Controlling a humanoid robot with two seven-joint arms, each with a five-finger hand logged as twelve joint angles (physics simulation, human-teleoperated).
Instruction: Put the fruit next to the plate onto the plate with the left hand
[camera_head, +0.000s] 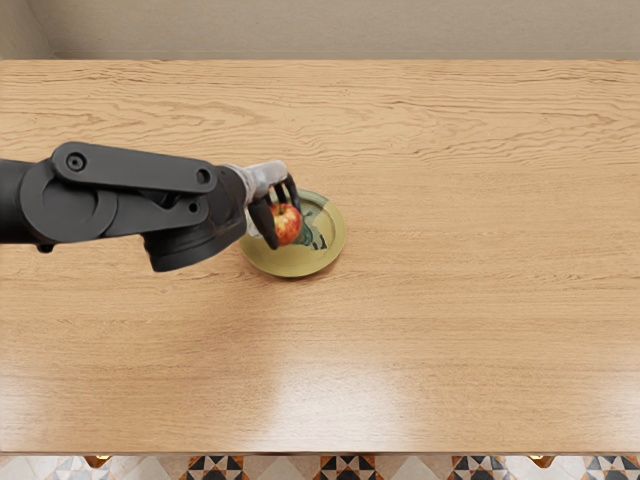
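Note:
A red and yellow apple (288, 224) is held over the olive-green plate (325, 245) near the table's middle. My left hand (276, 208) comes in from the picture's left on a dark arm, its fingers curled around the apple. The hand and apple cover the plate's left part. Whether the apple touches the plate I cannot tell; a shadow lies just beside it on the plate.
The wooden table (450, 330) stretches wide around the plate. Its front edge runs along the bottom of the view, with a patterned floor below. A wall lies beyond the far edge.

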